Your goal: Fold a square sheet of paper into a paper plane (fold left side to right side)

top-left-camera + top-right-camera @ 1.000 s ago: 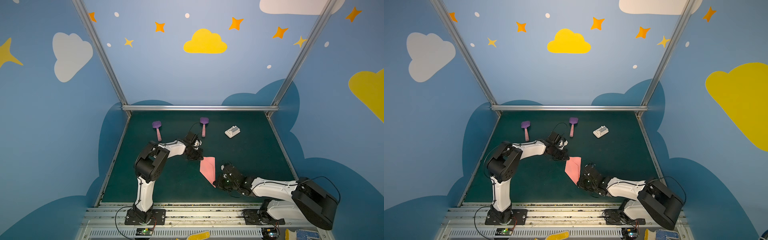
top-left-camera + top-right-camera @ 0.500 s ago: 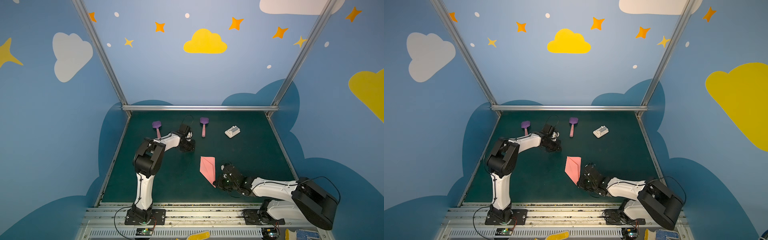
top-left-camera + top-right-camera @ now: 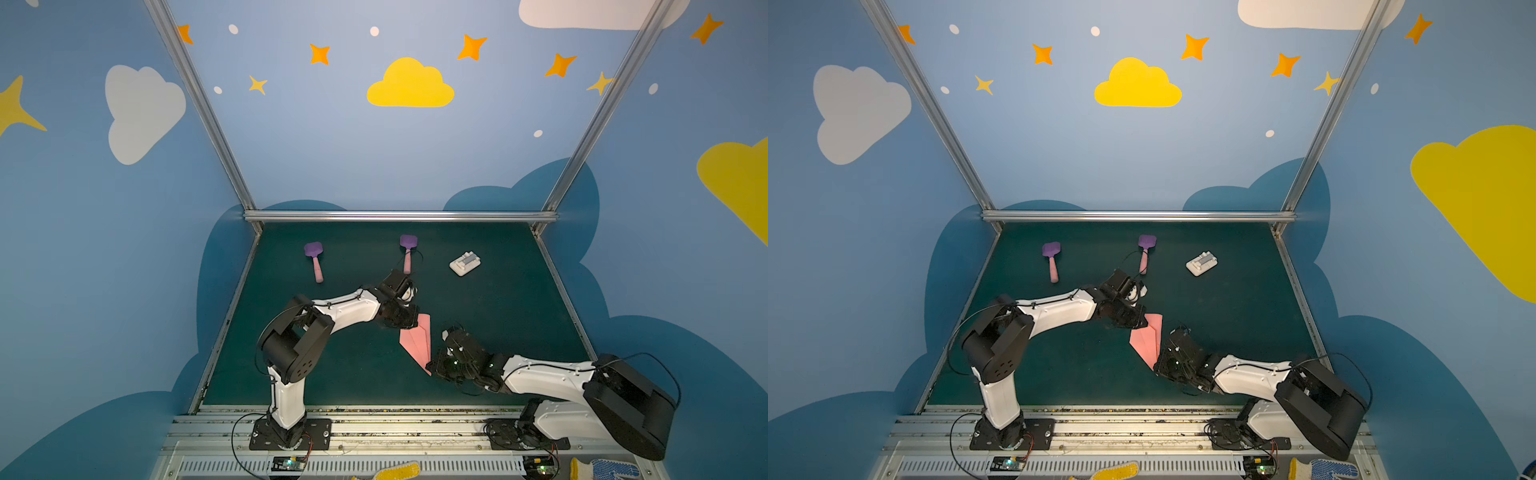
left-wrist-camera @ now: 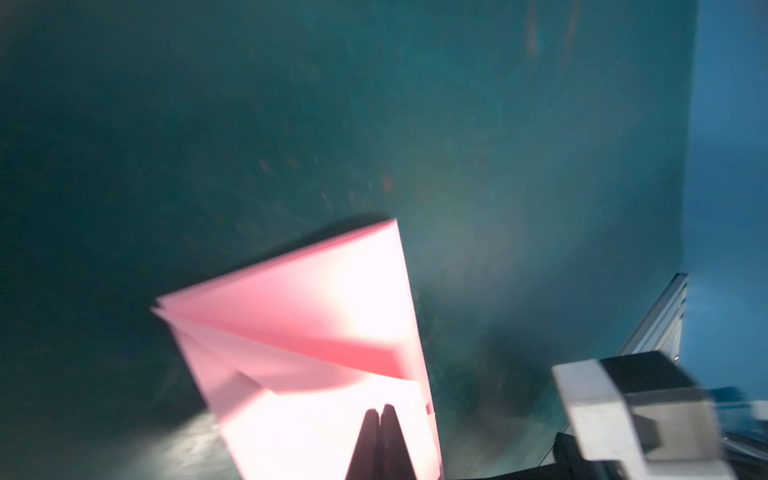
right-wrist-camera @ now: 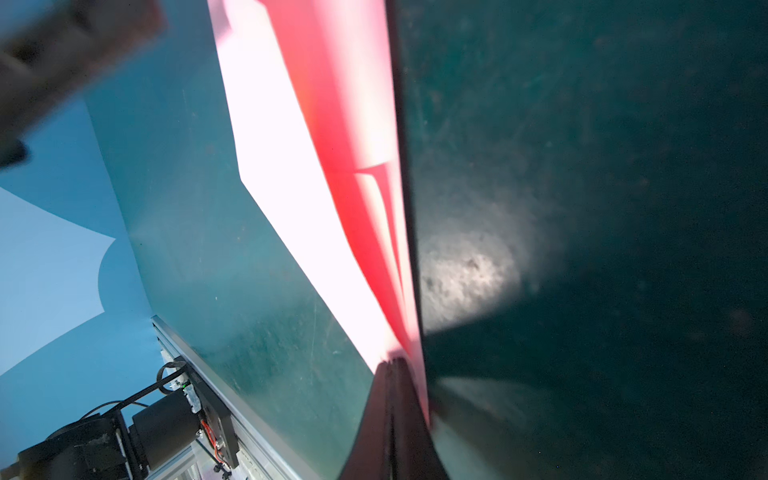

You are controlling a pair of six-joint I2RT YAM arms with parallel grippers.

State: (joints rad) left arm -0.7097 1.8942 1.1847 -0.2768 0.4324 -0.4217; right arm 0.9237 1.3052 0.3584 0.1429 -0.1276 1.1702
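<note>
The square sheet of paper (image 3: 417, 343) (image 3: 1147, 341) is salmon pink and folded into a narrow pointed dart, the paper plane. It lies on the green mat with its point toward the front. My left gripper (image 3: 409, 319) (image 3: 1138, 321) is shut, its closed fingertips moving above the wide far end of the paper (image 4: 316, 332); the left gripper (image 4: 380, 409) shows no paper between its fingers. My right gripper (image 3: 432, 365) (image 3: 1158, 365) is shut at the near point. In the right wrist view, the paper (image 5: 291, 166) runs away from the right gripper (image 5: 392, 365), and a pink edge passes beside the fingers.
Two purple spatulas with pink handles (image 3: 314, 259) (image 3: 407, 251) lie at the back of the mat. A small white block (image 3: 464, 263) sits back right. Metal rails edge the mat, with blue walls on three sides. Gloves (image 3: 395, 471) lie at the front edge.
My left gripper pulled back toward the spatulas half a second ago and has now come forward over the paper's far end. The right gripper and the paper have stayed put.
</note>
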